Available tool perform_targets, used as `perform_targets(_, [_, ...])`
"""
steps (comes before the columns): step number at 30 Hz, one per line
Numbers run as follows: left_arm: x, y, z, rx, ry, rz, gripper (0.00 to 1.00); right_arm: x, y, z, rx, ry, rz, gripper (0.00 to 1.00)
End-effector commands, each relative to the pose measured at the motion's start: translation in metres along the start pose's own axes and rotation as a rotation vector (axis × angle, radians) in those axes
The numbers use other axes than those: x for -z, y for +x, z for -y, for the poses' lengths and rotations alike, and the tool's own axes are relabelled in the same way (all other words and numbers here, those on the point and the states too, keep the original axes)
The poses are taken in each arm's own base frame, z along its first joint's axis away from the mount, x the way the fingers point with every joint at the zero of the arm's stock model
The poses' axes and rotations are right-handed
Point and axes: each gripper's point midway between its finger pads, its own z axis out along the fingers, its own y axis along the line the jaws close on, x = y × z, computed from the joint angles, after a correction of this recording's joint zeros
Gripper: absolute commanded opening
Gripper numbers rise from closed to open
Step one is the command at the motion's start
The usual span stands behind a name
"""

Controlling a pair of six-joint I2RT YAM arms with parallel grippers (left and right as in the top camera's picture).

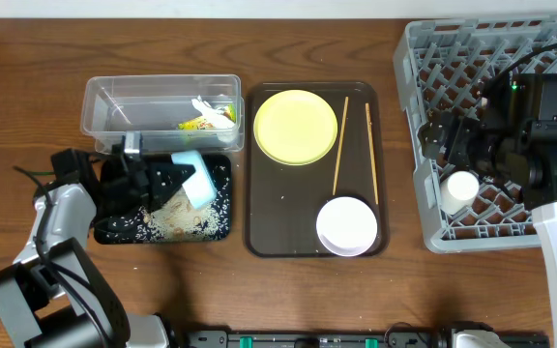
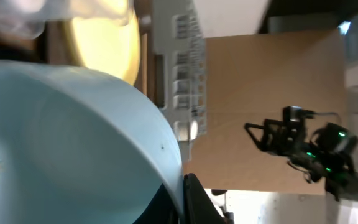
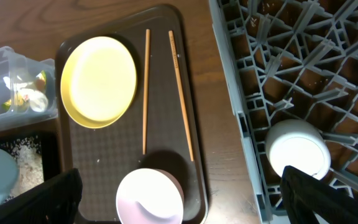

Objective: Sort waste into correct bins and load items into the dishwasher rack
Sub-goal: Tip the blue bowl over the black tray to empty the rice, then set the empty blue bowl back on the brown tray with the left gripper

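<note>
My left gripper [image 1: 174,178] is shut on the rim of the light blue bowl [image 1: 194,180] and holds it tilted over the black tray [image 1: 114,232], which holds loose rice grains [image 1: 177,222]. The bowl fills the lower left of the left wrist view [image 2: 73,137], with a finger at its rim [image 2: 191,196]. The clear tub [image 1: 100,101] holds the green-and-orange wrapper [image 1: 196,123] and white paper [image 1: 219,113]. My right gripper [image 1: 450,143] is open over the grey rack [image 1: 433,58], above the white cup [image 1: 460,190]. Its open fingers [image 3: 179,190] frame the white bowl [image 3: 149,196] and the cup [image 3: 297,149].
The dark brown serving tray [image 1: 259,232] lies between the bins and the rack. It holds the pale yellow plate [image 1: 296,126], two chopsticks [image 1: 340,145] and the white bowl [image 1: 346,225]. Bare wooden table [image 1: 27,87] surrounds everything.
</note>
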Motion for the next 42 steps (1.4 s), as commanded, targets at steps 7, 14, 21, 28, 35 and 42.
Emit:
perform_targets(7, [-0.008,0.003,0.01,0.007,0.025,-0.029,0.06,0.001,-0.001,-0.004,0.025,-0.003,0.005,0.99])
perform_targets(14, [-0.01,0.007,-0.025,0.118,-0.191,-0.038,0.06,0.001,-0.001,-0.004,0.025,-0.003,0.005,0.99])
perform_targets(21, [-0.037,0.025,0.012,0.029,-0.052,-0.148,0.06,0.001,-0.001,-0.004,0.025,-0.003,0.005,0.99])
perform_targets(28, [-0.1,0.085,-0.019,-0.031,-0.454,-0.333,0.06,0.001,-0.001,-0.004,0.025,-0.003,0.005,0.99])
perform_targets(35, [-0.14,0.113,-0.057,-0.315,-0.869,-0.264,0.06,0.001,-0.001,-0.004,0.025,-0.003,0.005,0.99])
perform_targets(42, [-0.142,0.104,-0.072,-0.545,-1.083,-0.14,0.17,0.001,-0.001,-0.004,0.025,-0.003,0.005,0.99])
